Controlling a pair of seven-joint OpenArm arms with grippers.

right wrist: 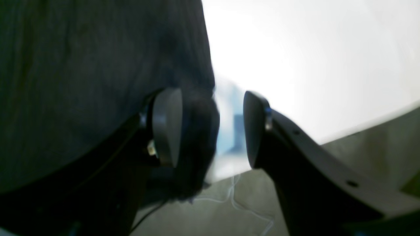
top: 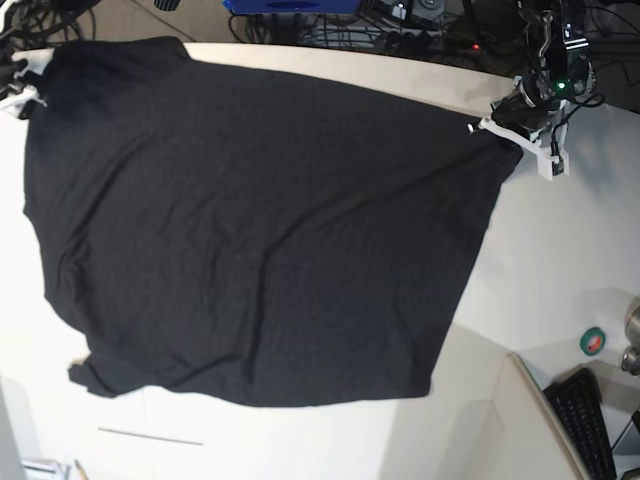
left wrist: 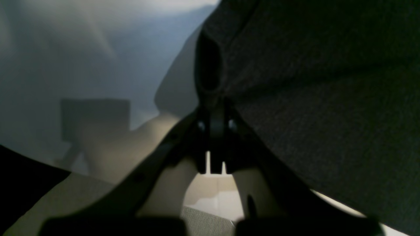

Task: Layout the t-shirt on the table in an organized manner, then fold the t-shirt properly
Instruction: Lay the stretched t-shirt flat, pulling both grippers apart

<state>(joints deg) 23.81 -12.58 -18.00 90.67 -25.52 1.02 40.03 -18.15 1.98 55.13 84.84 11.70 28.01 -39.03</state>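
Only one held far corner controls the t-shirt (top: 260, 230), which lies spread plain side up across the table (top: 560, 250). Right gripper (right wrist: 212, 126) stands parted, its corner still below the pads; left gripper (left wrist: 215, 126) pinches the other corner. A one-sided pull could skew or bunch the layout.

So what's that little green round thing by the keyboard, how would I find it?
Start from the big black t-shirt spread over the off-white table, then look past its near right corner to the black keyboard. Just beyond the keyboard lies a small green ring, perhaps a tape roll: the only green thing on that surface.
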